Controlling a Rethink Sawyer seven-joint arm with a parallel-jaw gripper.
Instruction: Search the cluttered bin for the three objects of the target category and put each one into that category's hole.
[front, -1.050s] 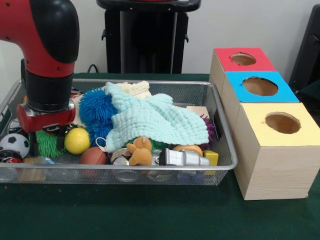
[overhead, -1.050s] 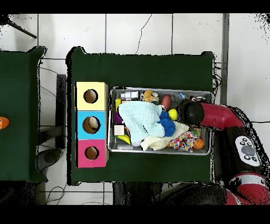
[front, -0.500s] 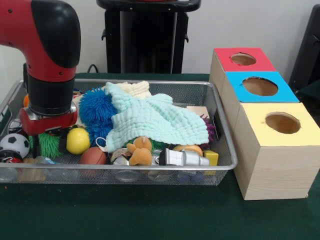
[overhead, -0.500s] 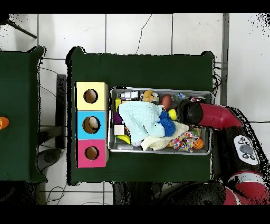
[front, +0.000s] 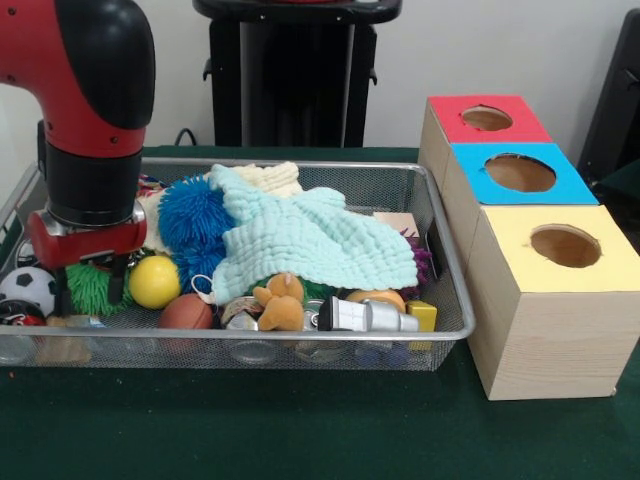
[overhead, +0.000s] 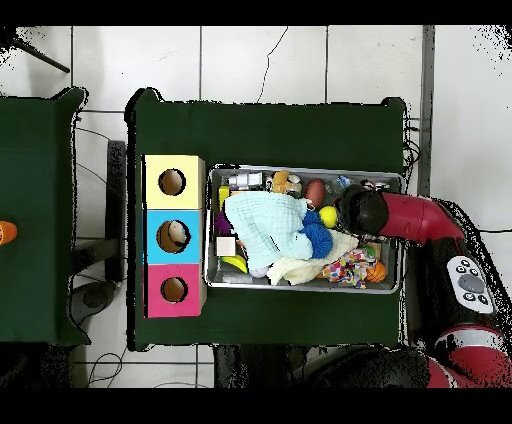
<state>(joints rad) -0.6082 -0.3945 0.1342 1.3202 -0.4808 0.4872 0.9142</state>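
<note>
Front view: I see my gripper low in the bin, fingers apart astride the green spiky toy, yellow ball just beside them; overhead view: the arm hides the fingers, ball toward the holed boxes.

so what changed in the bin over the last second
Only the arm moved: the tool drifted a little toward the front view's left, over the green spiky toy. It took hold of nothing. The yellow ball, mint cloth and the rest of the clutter stayed put.
</note>
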